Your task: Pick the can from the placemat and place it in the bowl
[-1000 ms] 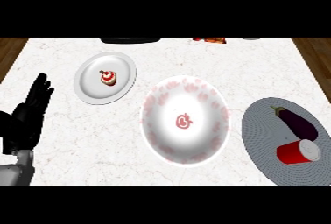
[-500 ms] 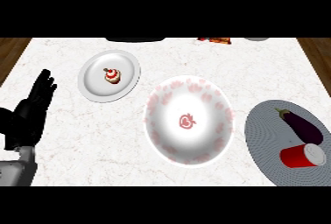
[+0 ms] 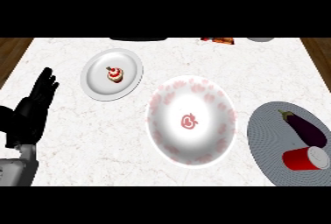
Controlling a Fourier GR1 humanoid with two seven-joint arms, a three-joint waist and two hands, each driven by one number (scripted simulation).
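A red can point(image 3: 306, 158) with a pale lid stands upright on the round grey placemat point(image 3: 271, 148) at the right edge. A large white bowl point(image 3: 191, 120) with a red pattern stands in the middle of the counter, left of the placemat. My left hand point(image 3: 32, 111) rests open at the left edge, fingers up, far from the can and holding nothing. My right hand shows nowhere.
A dark purple eggplant point(image 3: 305, 127) lies on the placemat just above the can. A white plate point(image 3: 97, 83) carrying a small cupcake point(image 3: 115, 74) sits at the upper left. Dark and orange items line the counter's far edge.
The whole view has shifted slightly: the bowl, plate and placemat sit a little further right in the picture. The left hand holds the same open pose.
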